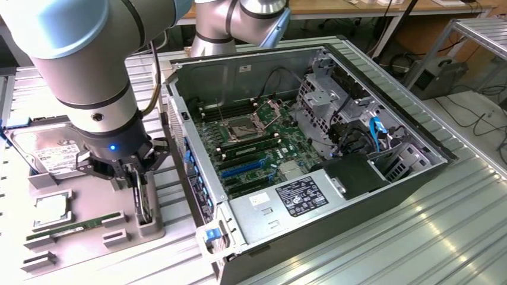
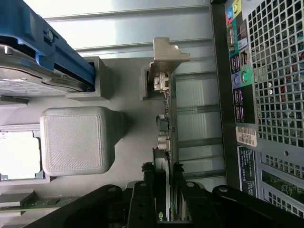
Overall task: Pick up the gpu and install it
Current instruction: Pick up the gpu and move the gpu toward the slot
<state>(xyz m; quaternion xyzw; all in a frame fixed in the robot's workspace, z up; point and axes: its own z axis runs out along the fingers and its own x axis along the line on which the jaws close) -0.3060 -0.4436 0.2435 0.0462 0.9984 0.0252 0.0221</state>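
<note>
Gpu (image 1: 143, 202): stands on edge in grey holder (image 1: 87, 237) on worktop (image 1: 443, 237), beside open computer case (image 1: 412, 172).
Pincer (image 1: 133, 176): clenched across the card.
Wrist view: pincer (image 2: 164, 167) fingers flank gpu (image 2: 165, 128); silver bracket (image 2: 167, 53) at its far end.
Exterior view: motherboard (image 1: 253, 148).

The exterior view looks down from high and somewhat to one side onto the open computer case (image 1: 317, 237) and the grey parts tray (image 1: 87, 237) at the exterior view's left, far enough back to take in both. The wrist view looks straight down along the gripper (image 2: 163, 167) from close above the tray. Both views share the gpu (image 2: 167, 123) standing on edge in the tray, the hard drive (image 2: 28, 80), and the case side that faces the tray.
</note>
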